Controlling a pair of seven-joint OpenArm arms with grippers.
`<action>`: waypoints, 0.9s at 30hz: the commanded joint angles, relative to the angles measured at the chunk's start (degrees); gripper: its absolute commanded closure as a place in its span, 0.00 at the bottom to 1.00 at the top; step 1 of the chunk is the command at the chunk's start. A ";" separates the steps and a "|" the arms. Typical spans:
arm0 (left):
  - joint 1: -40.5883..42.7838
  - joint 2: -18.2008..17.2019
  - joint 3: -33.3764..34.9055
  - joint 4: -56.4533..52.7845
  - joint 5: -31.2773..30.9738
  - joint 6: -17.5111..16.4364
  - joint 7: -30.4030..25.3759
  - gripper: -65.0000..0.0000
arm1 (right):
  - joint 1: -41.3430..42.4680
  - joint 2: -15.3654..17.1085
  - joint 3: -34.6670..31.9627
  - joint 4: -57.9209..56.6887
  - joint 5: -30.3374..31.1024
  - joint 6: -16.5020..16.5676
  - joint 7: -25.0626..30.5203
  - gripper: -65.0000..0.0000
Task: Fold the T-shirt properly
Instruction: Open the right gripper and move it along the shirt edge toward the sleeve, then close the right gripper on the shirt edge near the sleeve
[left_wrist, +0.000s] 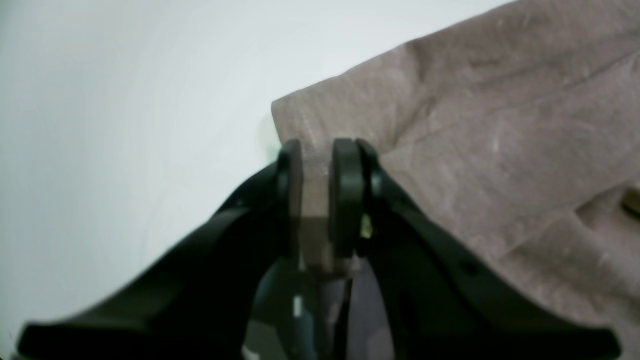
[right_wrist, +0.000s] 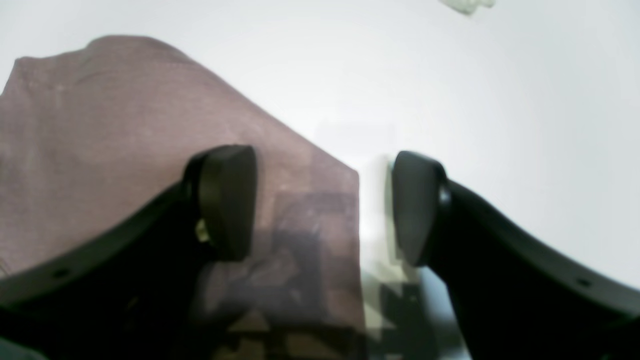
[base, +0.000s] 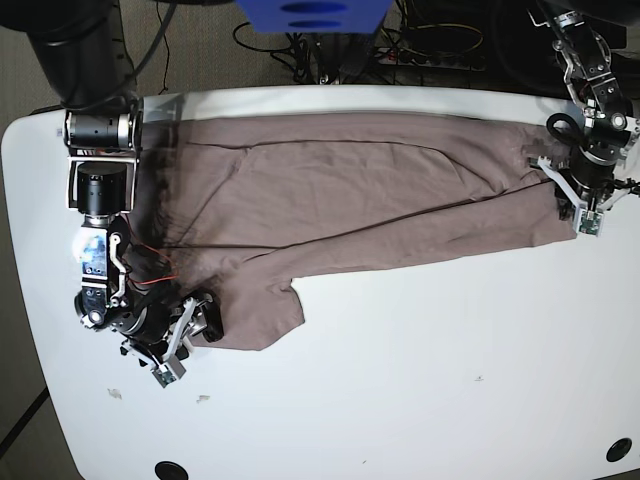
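T-shirt (base: 350, 200) folded once lengthwise (sleeve untucked); left gripper (left_wrist: 320, 200) clamps its corner, right gripper (right_wrist: 322, 205) jaws apart; crosswise folds remain.

The T-shirt (base: 340, 195) is thin, matt mauve-brown knit cloth, softly wrinkled and faintly fuzzy. The worktop (base: 420, 380) looks like smooth white laminate with a dull sheen. Both the left gripper (left_wrist: 317, 195) and the right gripper (right_wrist: 322, 205) are matt black plastic.
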 joint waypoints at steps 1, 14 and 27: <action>-0.24 -0.67 -0.28 1.02 -0.23 0.35 -1.19 0.83 | 0.62 0.56 -0.04 0.43 -2.74 -0.40 -2.15 0.37; 0.03 -0.60 -0.01 1.08 -0.27 0.37 -1.10 0.83 | -0.10 0.07 -0.02 1.31 -1.23 -0.40 -2.28 0.70; -0.18 -0.52 -0.07 1.06 -0.44 0.05 -0.80 0.82 | -0.84 -0.33 -0.72 2.84 -0.66 -0.40 -1.20 1.00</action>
